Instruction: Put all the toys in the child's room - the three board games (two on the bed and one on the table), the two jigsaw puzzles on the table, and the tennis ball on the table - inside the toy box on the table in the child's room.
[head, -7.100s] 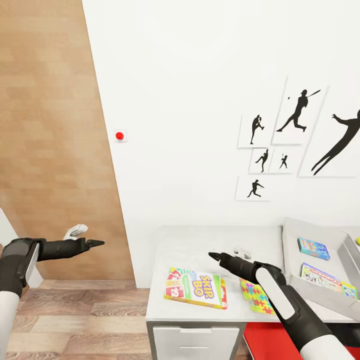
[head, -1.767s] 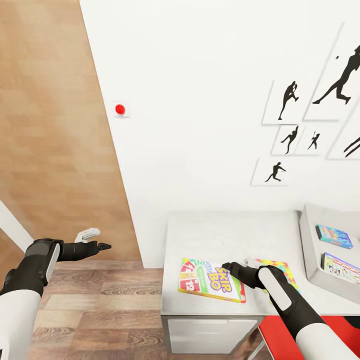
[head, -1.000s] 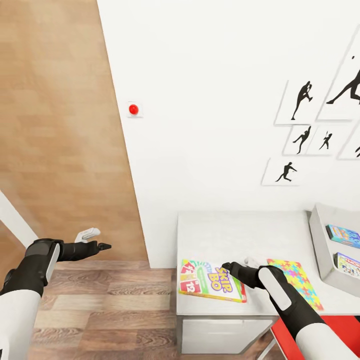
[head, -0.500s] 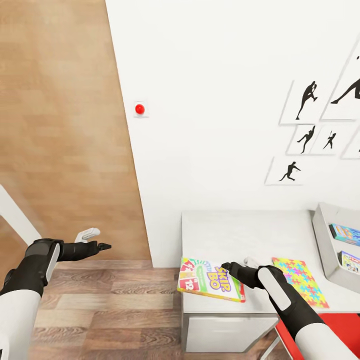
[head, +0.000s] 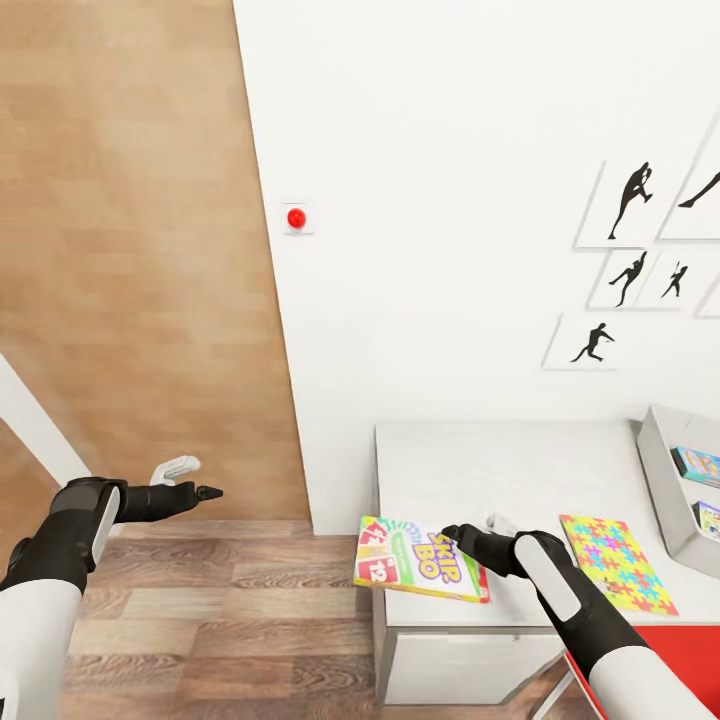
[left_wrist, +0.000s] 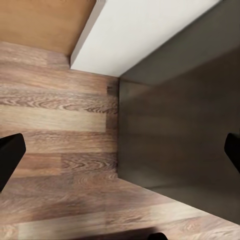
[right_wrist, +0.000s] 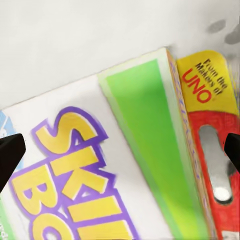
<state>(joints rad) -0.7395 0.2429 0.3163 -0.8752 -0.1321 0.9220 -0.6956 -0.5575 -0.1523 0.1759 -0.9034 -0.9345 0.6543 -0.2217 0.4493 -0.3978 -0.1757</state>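
A white-and-green Skip-Bo board game (head: 418, 570) lies at the near left corner of the pale table (head: 490, 465), its left end sticking out past the table edge. My right gripper (head: 453, 532) is open with its tips down on the box; in the right wrist view the gripper (right_wrist: 120, 150) has its fingers spread wide over the cover (right_wrist: 125, 165). A bright jigsaw puzzle (head: 617, 562) lies flat to the right of that arm. The grey toy box (head: 664, 485) at the right edge holds a blue board game (head: 697, 463) and another printed box (head: 708, 517). My left gripper (head: 205, 491) hangs open over the floor, left of the table.
A white wall with black silhouette pictures (head: 632, 205) and a red button (head: 296, 218) stands behind the table. A wood panel (head: 130, 250) fills the left. White drawers (head: 470, 665) and something red (head: 680, 665) sit under the table. The left wrist view shows plank floor (left_wrist: 55, 130).
The camera has swung left, so the table and toy box sit further right. The Skip-Bo box stayed under my right gripper and now overhangs the table's left edge. The left arm is unchanged.
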